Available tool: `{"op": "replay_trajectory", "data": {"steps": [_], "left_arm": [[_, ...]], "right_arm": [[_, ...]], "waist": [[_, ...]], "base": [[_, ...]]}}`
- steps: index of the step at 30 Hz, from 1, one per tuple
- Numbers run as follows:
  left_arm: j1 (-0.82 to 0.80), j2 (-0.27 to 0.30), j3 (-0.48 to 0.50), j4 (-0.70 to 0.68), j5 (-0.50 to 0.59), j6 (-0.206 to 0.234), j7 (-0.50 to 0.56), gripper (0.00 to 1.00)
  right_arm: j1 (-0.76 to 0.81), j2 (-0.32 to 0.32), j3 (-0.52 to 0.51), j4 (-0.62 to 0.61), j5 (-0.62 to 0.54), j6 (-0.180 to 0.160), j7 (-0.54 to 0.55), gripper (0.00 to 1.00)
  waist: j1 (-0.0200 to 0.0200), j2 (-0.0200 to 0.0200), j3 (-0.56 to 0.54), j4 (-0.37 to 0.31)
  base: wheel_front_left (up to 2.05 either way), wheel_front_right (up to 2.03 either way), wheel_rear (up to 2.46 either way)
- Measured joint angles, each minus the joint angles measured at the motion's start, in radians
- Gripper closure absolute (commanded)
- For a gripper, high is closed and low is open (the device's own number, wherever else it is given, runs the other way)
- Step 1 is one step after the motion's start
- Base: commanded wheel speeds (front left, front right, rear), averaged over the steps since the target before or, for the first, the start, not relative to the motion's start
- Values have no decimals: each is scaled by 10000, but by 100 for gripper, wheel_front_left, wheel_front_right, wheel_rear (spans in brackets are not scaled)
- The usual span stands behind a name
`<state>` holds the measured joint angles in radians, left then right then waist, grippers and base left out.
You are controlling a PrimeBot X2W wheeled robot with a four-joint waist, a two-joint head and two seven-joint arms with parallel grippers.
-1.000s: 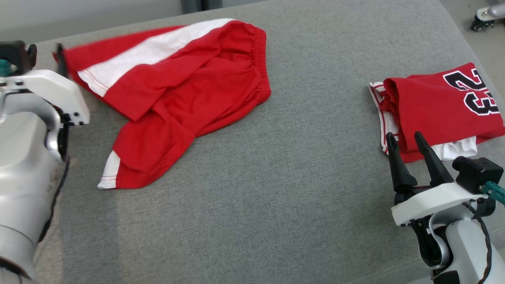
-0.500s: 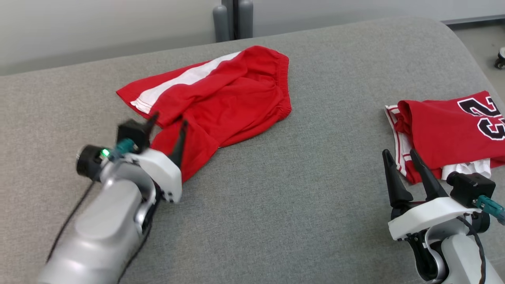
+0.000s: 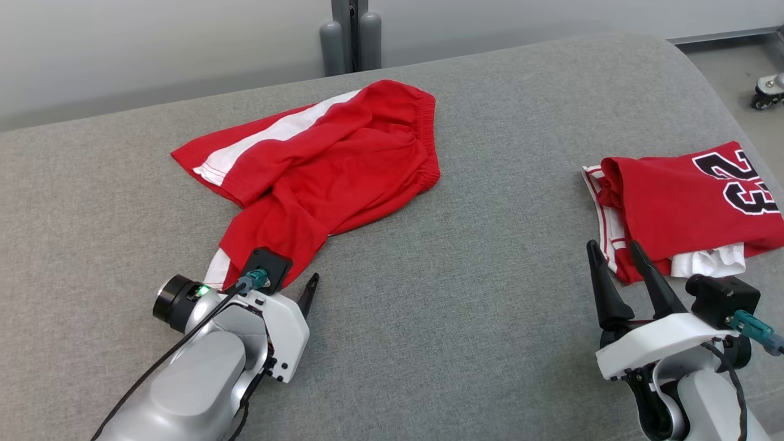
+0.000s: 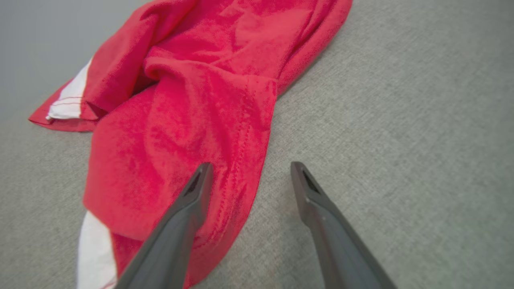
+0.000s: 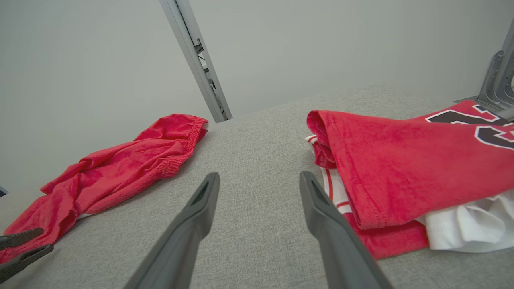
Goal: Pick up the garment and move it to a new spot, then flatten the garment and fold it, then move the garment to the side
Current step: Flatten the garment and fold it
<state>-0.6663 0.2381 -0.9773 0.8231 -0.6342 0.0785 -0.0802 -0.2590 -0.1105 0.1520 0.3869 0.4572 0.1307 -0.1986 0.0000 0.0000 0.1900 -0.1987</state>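
The garment, red shorts (image 3: 343, 159) with a white side stripe, lies crumpled on the grey padded surface (image 3: 478, 257), waistband toward the right. My left gripper (image 3: 288, 278) hovers open at the near leg's hem. In the left wrist view the shorts (image 4: 180, 120) reach under one finger (image 4: 188, 208) of the left gripper (image 4: 251, 166), while the other finger is over bare fabric surface; nothing is held. My right gripper (image 3: 612, 246) stands open and empty at the front right. In the right wrist view the right gripper (image 5: 260, 176) has the shorts (image 5: 120, 172) far to its left.
A folded red jersey (image 3: 680, 202) with black numbers lies at the right, just beyond the right fingers, also in the right wrist view (image 5: 401, 160). Grey posts (image 3: 346, 37) stand behind the surface's far edge. A caster wheel (image 3: 765, 92) sits on the floor at far right.
The left gripper let go of the shorts' upper leg corner, opened wide and swung down to the near leg's hem. The head camera shifted. The right gripper stayed put.
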Motion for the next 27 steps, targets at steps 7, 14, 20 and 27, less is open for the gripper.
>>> {"op": "replay_trajectory", "data": {"steps": [7, 14, 20, 27], "left_arm": [[-65, 161, -119, 165, 196, 395, 180, 59], [-165, 339, -21, 213, 86, 470, -19, 100], [-183, 424, 234, -546, -98, 460, -435, 100], [-212, 259, -42, -1152, -84, 464, 44, 0]], "right_arm": [[-34, -12, 31, 84, 27, 0, -58, 0], [-37, -6, 0, 136, 29, 0, -102, 0], [-33, -6, 4, 171, 40, 0, -105, 0], [-47, -6, 138, 159, 75, 0, -94, 0]], "waist": [[0, 0, 52, -138], [0, 0, -12, -67], [0, 0, -91, 55], [0, 0, -77, -15]], "base": [[0, 0, 0], [0, 0, 0], [0, 0, 0], [0, 0, 0]]}}
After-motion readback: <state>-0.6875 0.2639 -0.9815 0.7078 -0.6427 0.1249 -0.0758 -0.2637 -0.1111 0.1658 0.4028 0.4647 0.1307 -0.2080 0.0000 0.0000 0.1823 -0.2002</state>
